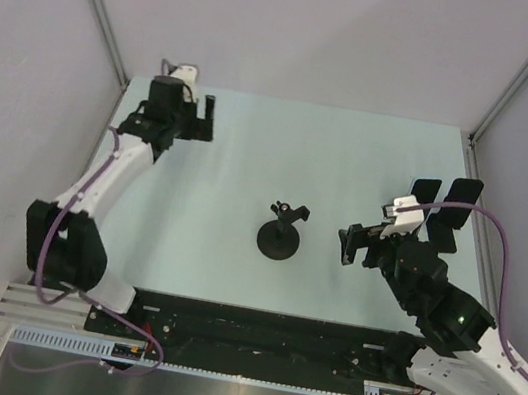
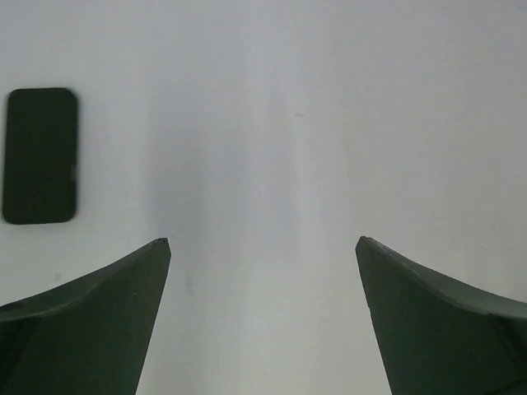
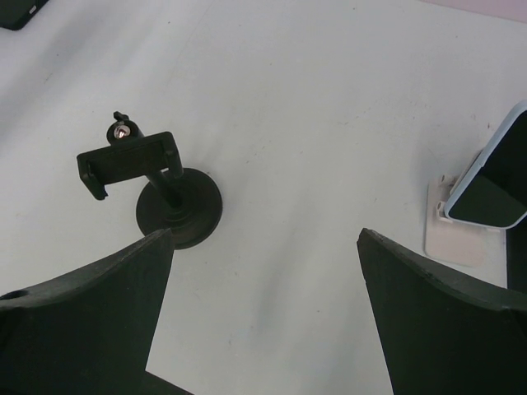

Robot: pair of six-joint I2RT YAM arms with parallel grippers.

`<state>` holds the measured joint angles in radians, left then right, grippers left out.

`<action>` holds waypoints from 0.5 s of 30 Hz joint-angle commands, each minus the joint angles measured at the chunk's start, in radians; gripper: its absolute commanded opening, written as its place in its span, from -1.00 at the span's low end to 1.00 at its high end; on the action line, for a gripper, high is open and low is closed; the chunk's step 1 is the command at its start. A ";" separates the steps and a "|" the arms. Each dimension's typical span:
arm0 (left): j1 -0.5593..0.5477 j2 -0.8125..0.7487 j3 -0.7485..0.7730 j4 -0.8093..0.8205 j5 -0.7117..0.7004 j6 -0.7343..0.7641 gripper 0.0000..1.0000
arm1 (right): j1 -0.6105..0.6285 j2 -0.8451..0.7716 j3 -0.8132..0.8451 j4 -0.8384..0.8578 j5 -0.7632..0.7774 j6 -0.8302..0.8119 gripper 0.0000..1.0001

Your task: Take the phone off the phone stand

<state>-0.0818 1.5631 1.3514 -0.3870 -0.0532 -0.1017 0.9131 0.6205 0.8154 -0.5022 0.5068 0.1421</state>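
Pale green surface [image 1: 351,161] is in order. Left hand [image 2: 263,239] and right hand [image 3: 263,234] are both spread apart and empty. The black round-based phone stand [image 3: 169,202] is at centre, its clamp vacant. The black rectangular phone [image 2: 39,156] lies flat at the left hand's 9 o'clock, so removal appears complete. A blue-cased device [image 3: 486,197] on a white holder [image 3: 453,239] sits at the stand's 3 o'clock and obstructs nothing.

Lighting is bright, diffuse and even across the pale table [image 1: 372,155]. The phone stand [image 1: 280,233] casts only a faint, soft shadow tight around its base, which indicates an overhead source. In the right wrist view the stand is sharp. The fingers [image 3: 82,321] nearer than it render as dark silhouettes without detail.
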 commanded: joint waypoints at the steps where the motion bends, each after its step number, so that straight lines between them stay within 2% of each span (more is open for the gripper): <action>1: -0.226 -0.202 -0.116 -0.006 -0.133 -0.110 0.99 | -0.006 -0.025 -0.001 0.033 0.015 0.014 0.99; 2: -0.325 -0.231 -0.135 -0.004 -0.189 -0.140 1.00 | -0.005 -0.028 -0.001 0.030 0.015 0.019 0.99; 4: -0.421 -0.306 -0.190 -0.004 -0.288 -0.228 1.00 | -0.005 -0.033 -0.001 0.030 0.021 0.019 0.99; 7: -0.660 -0.360 -0.245 -0.001 -0.456 -0.317 1.00 | -0.008 -0.030 -0.001 0.030 0.025 0.025 0.98; 10: -0.803 -0.406 -0.274 -0.003 -0.568 -0.390 1.00 | -0.008 -0.031 -0.001 0.022 0.029 0.030 0.99; 12: -0.858 -0.426 -0.293 -0.001 -0.580 -0.470 0.99 | -0.008 -0.033 -0.001 0.017 0.033 0.036 0.98; 15: -0.972 -0.405 -0.294 -0.001 -0.643 -0.503 1.00 | -0.010 -0.033 -0.001 0.014 0.047 0.036 0.98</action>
<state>-0.9615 1.1675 1.0637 -0.3931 -0.5289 -0.4694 0.9073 0.5941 0.8154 -0.5034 0.5167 0.1646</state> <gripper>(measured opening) 0.996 0.993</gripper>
